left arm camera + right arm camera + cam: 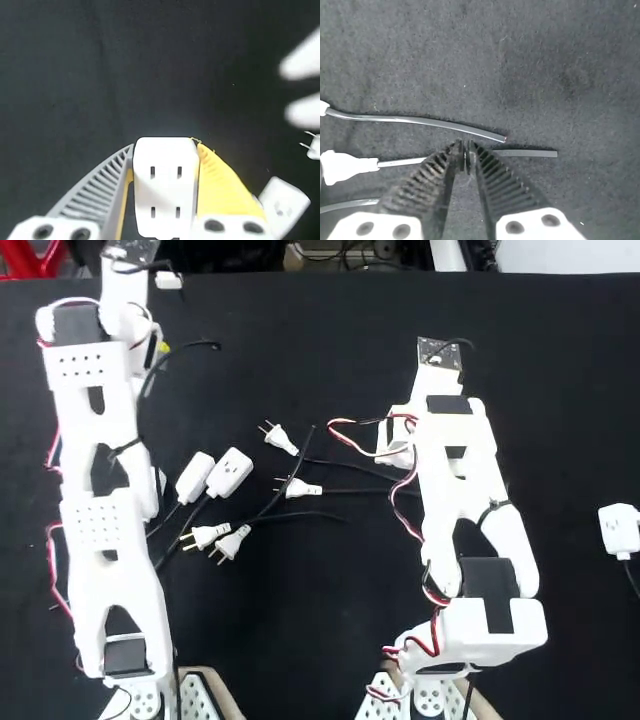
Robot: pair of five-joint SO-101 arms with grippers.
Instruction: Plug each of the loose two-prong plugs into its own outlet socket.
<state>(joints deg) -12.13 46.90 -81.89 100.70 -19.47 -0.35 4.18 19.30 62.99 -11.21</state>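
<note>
With socket [165,190] clamped in left gripper [165,146] and cord [530,153] lying under empty right gripper [465,149]: grip near plug [340,167], then square it to slots [152,172].

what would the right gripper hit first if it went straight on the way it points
Probably the black cable lying just ahead of the right gripper, near its cut end; beyond it, bare mat. Depth is unclear.

High cam looks down over whole table [540,360]; right wrist cam v. close above it, left one higher.
</note>
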